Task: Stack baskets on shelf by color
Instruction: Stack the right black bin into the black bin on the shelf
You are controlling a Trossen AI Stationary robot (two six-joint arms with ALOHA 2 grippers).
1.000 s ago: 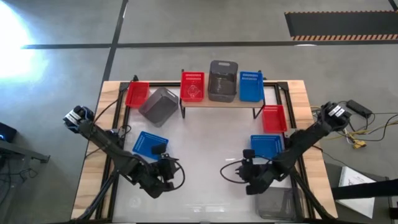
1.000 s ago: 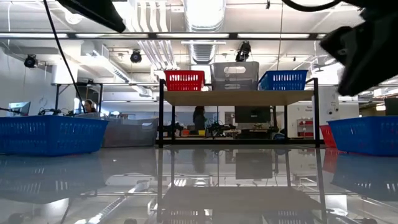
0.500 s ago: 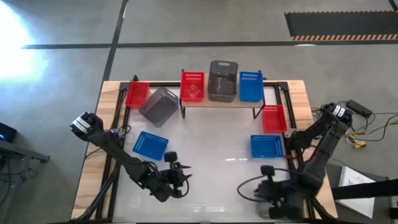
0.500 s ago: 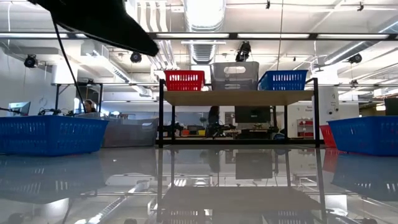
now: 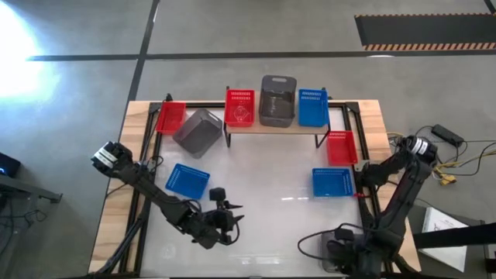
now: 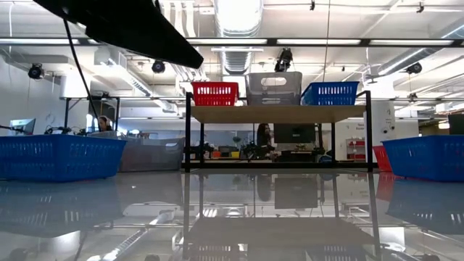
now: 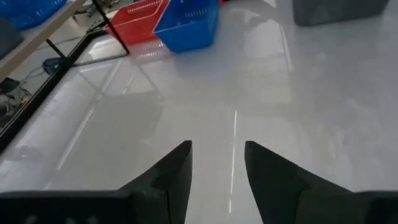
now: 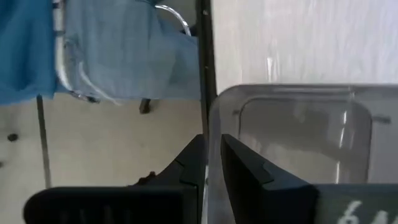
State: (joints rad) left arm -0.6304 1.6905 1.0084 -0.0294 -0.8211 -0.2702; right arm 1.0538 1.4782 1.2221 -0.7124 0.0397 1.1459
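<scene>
The light-wood shelf (image 5: pixel 275 126) holds a red basket (image 5: pixel 240 107), a dark grey basket (image 5: pixel 277 101) and a blue basket (image 5: pixel 311 107), also seen in the low view as red (image 6: pixel 215 93), grey (image 6: pixel 273 88) and blue (image 6: pixel 330 93). On the table lie a red basket (image 5: pixel 170 116), an upturned grey basket (image 5: pixel 198 130), two blue baskets (image 5: pixel 187 180) (image 5: pixel 333 182) and a red basket (image 5: pixel 341 147). My left gripper (image 5: pixel 225 221) (image 7: pixel 216 155) hovers open over bare table. My right gripper (image 5: pixel 341 246) (image 8: pixel 212 162) is at a dark grey basket (image 8: pixel 298 143) in the near right corner. My right gripper is nearly shut and empty above the dark grey basket's rim (image 8: pixel 210 121) along one side wall. Both fingers are still above the basket. The fingers come from above, pointing down. The basket sits upright on the table.
The black table frame (image 8: pixel 203 68) runs right beside the near right basket, with floor and blue cloth (image 8: pixel 118 50) beyond. White tabletop (image 7: pixel 249 93) lies free between the arms and the shelf. People and workbenches show far behind the shelf (image 6: pixel 279 114).
My right gripper has travelled from the table's middle right toward the near right corner and risen a little, now above the grey basket there. My left gripper has shifted a little toward the right and the near edge, staying open.
</scene>
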